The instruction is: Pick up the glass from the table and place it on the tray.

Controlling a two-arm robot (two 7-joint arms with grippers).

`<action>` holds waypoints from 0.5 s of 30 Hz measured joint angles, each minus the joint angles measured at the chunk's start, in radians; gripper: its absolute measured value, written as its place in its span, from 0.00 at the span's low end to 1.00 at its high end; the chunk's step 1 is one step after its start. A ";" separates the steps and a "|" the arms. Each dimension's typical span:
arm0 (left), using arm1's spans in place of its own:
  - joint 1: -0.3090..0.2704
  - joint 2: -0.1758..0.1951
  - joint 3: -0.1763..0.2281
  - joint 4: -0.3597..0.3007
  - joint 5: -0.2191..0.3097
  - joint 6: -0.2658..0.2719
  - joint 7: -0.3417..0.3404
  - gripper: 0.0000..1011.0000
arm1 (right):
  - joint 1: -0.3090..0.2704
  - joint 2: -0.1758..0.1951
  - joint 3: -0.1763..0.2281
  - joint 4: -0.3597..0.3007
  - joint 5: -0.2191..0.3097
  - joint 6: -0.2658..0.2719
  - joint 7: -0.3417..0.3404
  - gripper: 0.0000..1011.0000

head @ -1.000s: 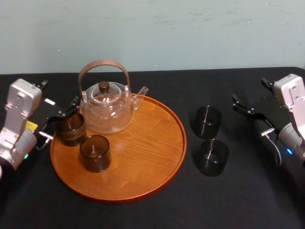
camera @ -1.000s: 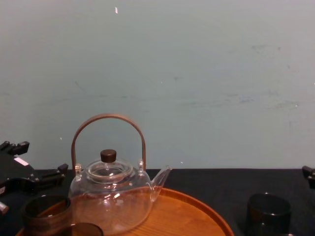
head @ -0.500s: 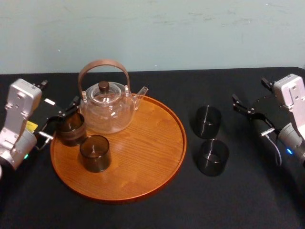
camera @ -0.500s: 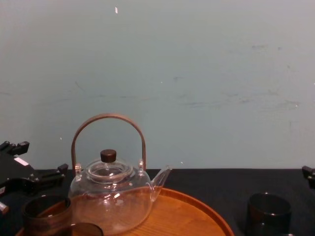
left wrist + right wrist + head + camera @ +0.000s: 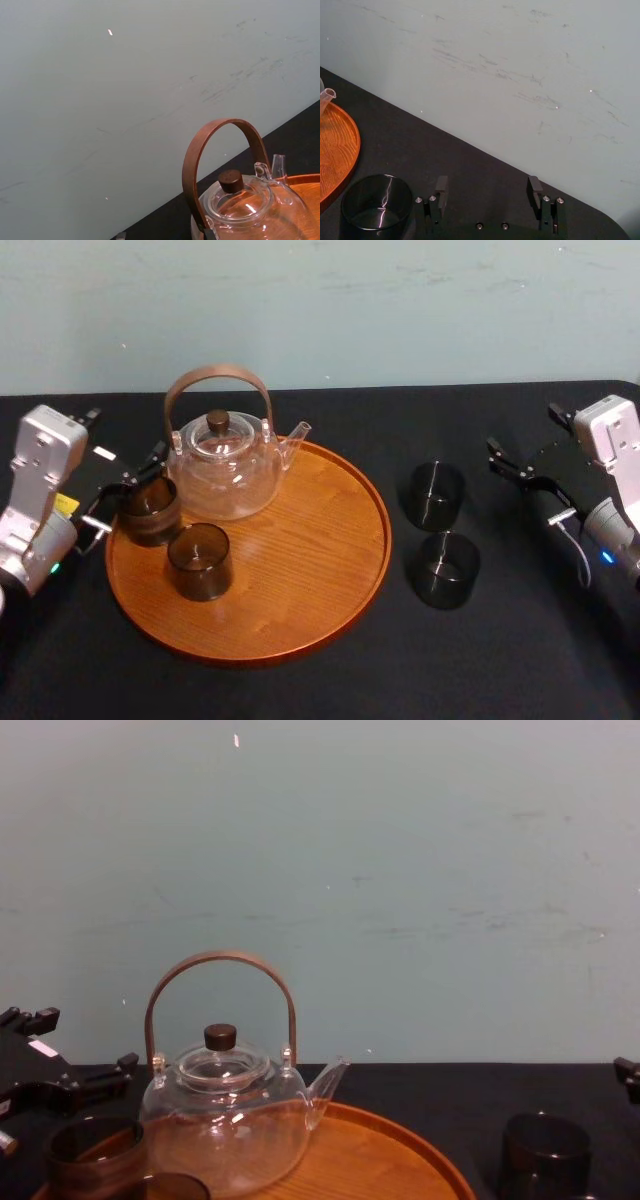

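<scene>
The round orange-brown wooden tray (image 5: 300, 570) holds a glass teapot (image 5: 222, 465) and two brown glasses. One brown glass (image 5: 150, 510) stands at the tray's left rim; the other brown glass (image 5: 199, 560) stands just in front of it. My left gripper (image 5: 125, 492) is open, its fingers spread with nothing between them. Two dark glasses stand on the black table right of the tray: a far glass (image 5: 436, 495) and a near glass (image 5: 446, 568). My right gripper (image 5: 488, 192) is open and empty, right of the far glass (image 5: 376, 207).
The teapot (image 5: 225, 1120) with its tall brown hoop handle (image 5: 220, 150) stands close beside the left gripper. A pale green wall (image 5: 400, 300) rises behind the table's far edge. Bare black tabletop (image 5: 480, 660) lies in front of the tray and the dark glasses.
</scene>
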 joint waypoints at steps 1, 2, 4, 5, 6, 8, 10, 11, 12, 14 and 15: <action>0.000 0.000 0.000 0.000 0.000 0.000 0.000 0.99 | 0.000 0.000 0.000 0.000 0.000 0.000 0.000 0.99; 0.000 0.000 0.000 0.000 0.000 0.000 0.000 0.99 | 0.000 0.000 0.000 0.000 0.000 0.000 0.000 0.99; 0.000 0.000 0.000 0.000 0.000 0.000 0.000 0.99 | 0.000 0.000 0.000 0.000 0.000 0.000 0.000 0.99; 0.000 0.000 0.000 0.000 0.000 0.000 0.000 0.99 | 0.000 0.000 0.000 0.000 0.000 0.000 0.000 0.99; 0.000 0.000 0.000 0.000 0.000 0.000 0.000 0.99 | 0.000 0.000 0.000 0.000 0.000 0.000 0.000 0.99; 0.000 0.000 0.000 0.000 0.000 0.000 0.000 0.99 | 0.000 0.000 0.000 0.000 0.000 0.000 0.000 0.99; 0.000 0.000 0.000 0.000 0.000 0.000 0.000 0.99 | 0.000 0.000 0.000 0.000 0.000 0.000 0.000 0.99; 0.000 0.000 0.000 0.000 0.000 0.000 0.000 0.99 | 0.000 0.000 0.001 0.000 0.000 0.000 0.001 0.99; 0.000 0.000 0.000 0.000 0.000 0.000 0.000 0.99 | -0.002 0.000 0.007 0.000 0.002 0.000 0.007 0.99; 0.000 0.000 0.000 0.000 0.000 0.000 0.000 0.99 | -0.009 -0.001 0.018 -0.008 0.011 0.000 0.019 0.99; 0.000 0.000 0.000 0.000 0.000 0.000 0.000 0.99 | -0.012 0.000 0.022 -0.011 0.015 0.000 0.023 0.99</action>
